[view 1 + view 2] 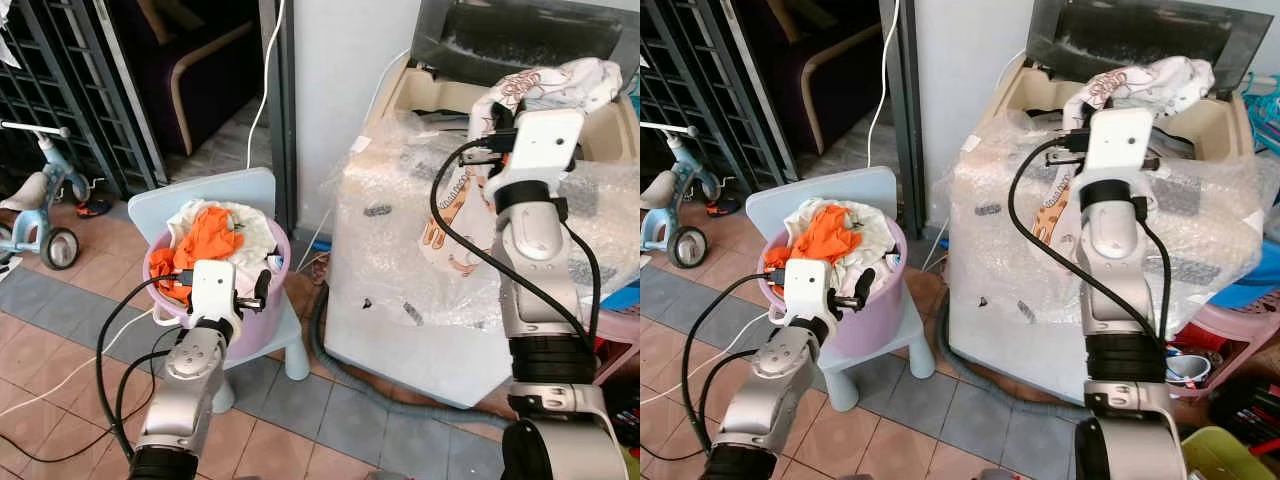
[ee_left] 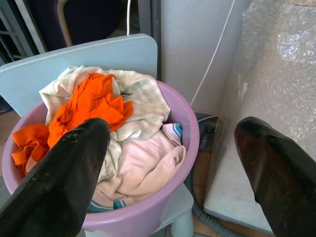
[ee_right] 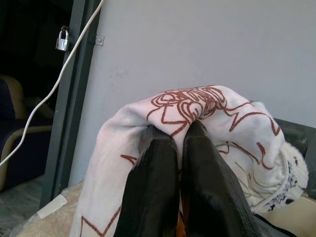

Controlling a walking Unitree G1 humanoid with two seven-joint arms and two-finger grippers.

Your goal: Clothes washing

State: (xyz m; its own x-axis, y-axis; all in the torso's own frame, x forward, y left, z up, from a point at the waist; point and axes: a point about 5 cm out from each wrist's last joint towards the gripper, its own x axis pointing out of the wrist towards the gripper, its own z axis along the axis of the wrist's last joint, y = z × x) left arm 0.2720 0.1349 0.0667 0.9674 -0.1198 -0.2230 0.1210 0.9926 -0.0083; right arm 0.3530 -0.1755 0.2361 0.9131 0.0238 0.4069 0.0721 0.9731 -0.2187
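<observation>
A: Right gripper (image 3: 180, 148) status?
B: Fingers clenched on white garment (image 1: 560, 85), draped over them, trailing down; washer opening (image 1: 1200, 125) lies just beyond.
A: Left gripper (image 2: 173, 148)?
B: Released, above basin (image 2: 190, 133).

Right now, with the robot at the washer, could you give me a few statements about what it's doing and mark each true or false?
1. The right claw is shut on a white cloth with brown print. True.
2. The left claw is gripping the orange garment. False: it hangs open in front of the purple basin, holding nothing.
3. The washing machine is wrapped in bubble wrap. True.
4. The basin stands on the floor. False: it sits on a pale blue chair.
5. The washer lid is closed. False: it stands open.
</observation>
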